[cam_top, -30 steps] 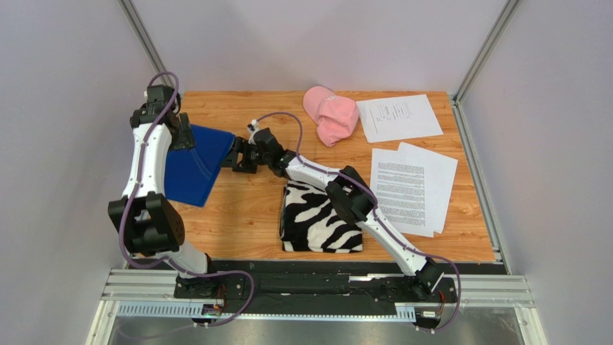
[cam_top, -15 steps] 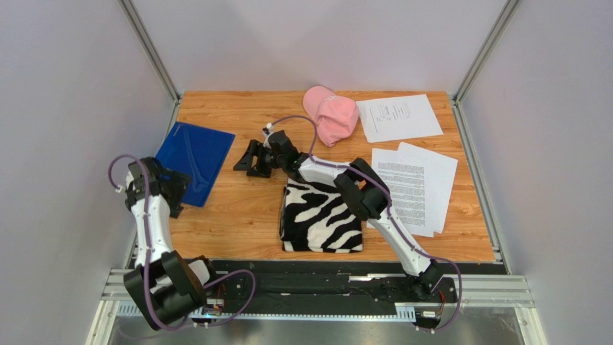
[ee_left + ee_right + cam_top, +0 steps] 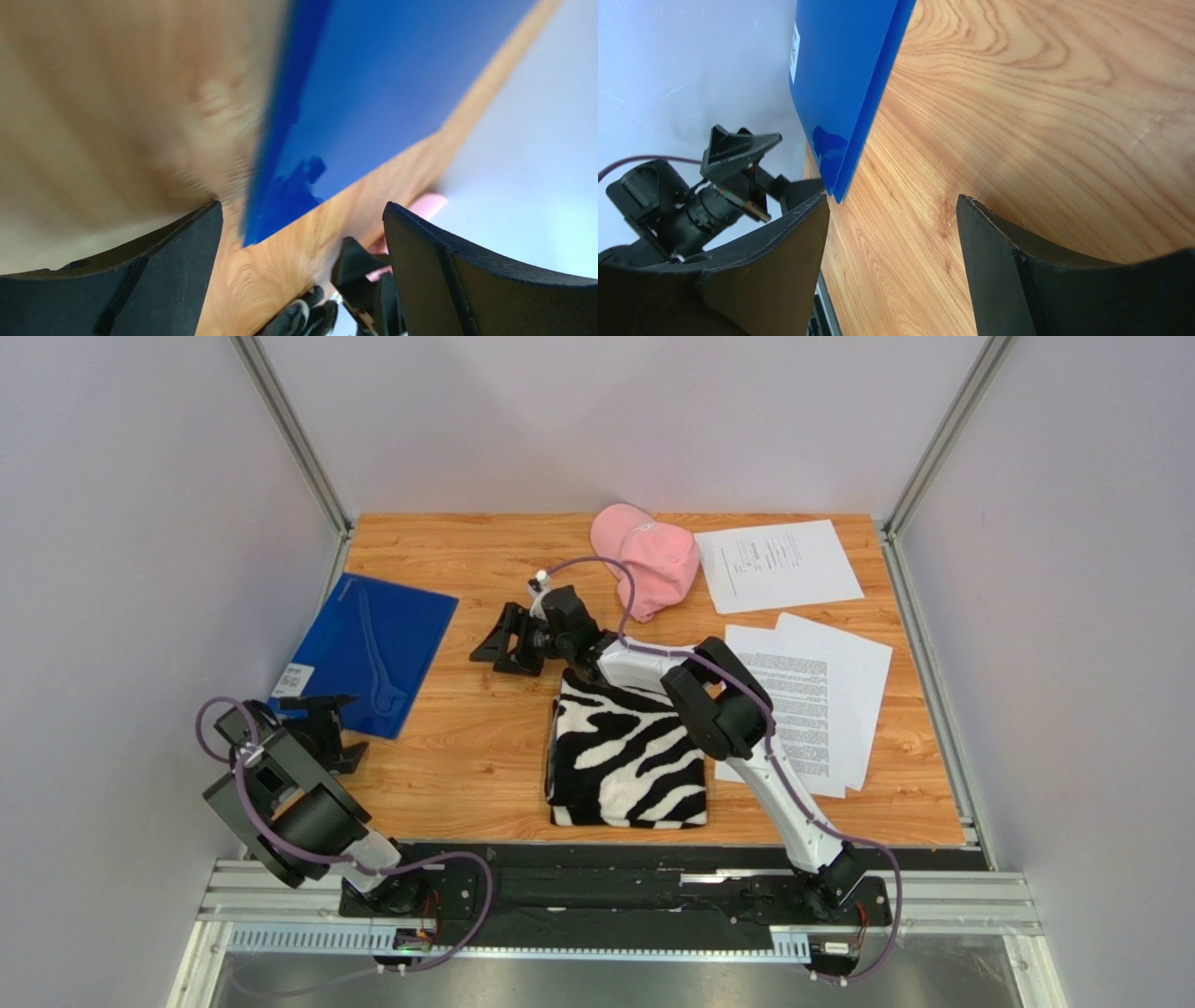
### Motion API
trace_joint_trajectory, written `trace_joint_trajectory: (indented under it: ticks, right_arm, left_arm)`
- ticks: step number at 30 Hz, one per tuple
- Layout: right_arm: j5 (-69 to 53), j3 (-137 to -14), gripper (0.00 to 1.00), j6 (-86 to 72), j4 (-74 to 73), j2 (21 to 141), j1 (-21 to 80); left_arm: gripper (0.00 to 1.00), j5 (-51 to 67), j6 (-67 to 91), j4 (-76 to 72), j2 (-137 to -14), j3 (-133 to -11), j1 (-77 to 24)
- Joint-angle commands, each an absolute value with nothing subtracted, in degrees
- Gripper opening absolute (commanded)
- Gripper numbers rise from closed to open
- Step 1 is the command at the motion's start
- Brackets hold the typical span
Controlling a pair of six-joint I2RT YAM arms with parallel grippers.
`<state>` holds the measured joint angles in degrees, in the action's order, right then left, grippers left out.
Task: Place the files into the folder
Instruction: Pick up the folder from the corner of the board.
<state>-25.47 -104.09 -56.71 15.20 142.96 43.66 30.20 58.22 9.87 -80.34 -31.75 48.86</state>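
Flat rectangular royal-blue folder [image 3: 368,651]: lies closed and flat on the left part of the wooden table [image 3: 463,742], along its left edge. A small white label [image 3: 293,679] sits at the folder's near left corner.
Loose white paper sheets printed with black text [image 3: 807,697]: all are outside the folder, on the right part of the table and well apart from it. Two overlap at mid right, and a single sheet [image 3: 776,564] lies alone near the far right corner.
Left gripper [image 3: 300,210]: fingers are spread wide with nothing between them. It hangs near the folder's near left corner, by the label. Its wrist view is blurred, with the blue cover ahead of the fingers.
Right gripper [image 3: 892,203]: jaws are apart and empty, low over bare wood between the folder and the cloth. It faces the folder's right edge and is apart from it.
Black-and-white zebra-striped folded cloth [image 3: 627,756]: lies at the near centre of the table, partly under the right arm.
Soft pink cap [image 3: 645,556]: lies at the far edge, just left of the single sheet.
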Motion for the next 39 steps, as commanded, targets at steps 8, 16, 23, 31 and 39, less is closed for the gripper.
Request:
trace_joint_trajectory:
  ticks: [8, 16, 23, 31, 39]
  right_arm:
    - [-28.2, -100.0, 0.7, -57.2, 23.1, 137.4, 40.7]
    - [-29.3, -99.9, 0.68, -58.2, 24.1, 138.3, 40.4]
    - [-29.2, -101.2, 0.68, -57.7, 23.5, 139.0, 40.4]
    - [-29.1, -103.3, 0.68, -58.3, 22.6, 140.7, 40.7]
    - [-30.1, -107.6, 0.74, -57.8, 17.4, 142.6, 40.8]
  left_arm:
    - [0.82, 33.5, 57.5, -6.4, -86.7, -29.9, 49.6]
    - [0.61, 35.6, 57.0, -9.8, -86.6, -28.7, 49.6]
    - [0.52, 36.1, 56.5, -8.3, -85.4, -30.1, 49.0]
    - [0.05, 31.5, 55.2, -1.1, -85.5, -34.6, 42.9]
    - [0.0, 31.9, 58.0, 3.7, -80.7, -33.5, 36.0]
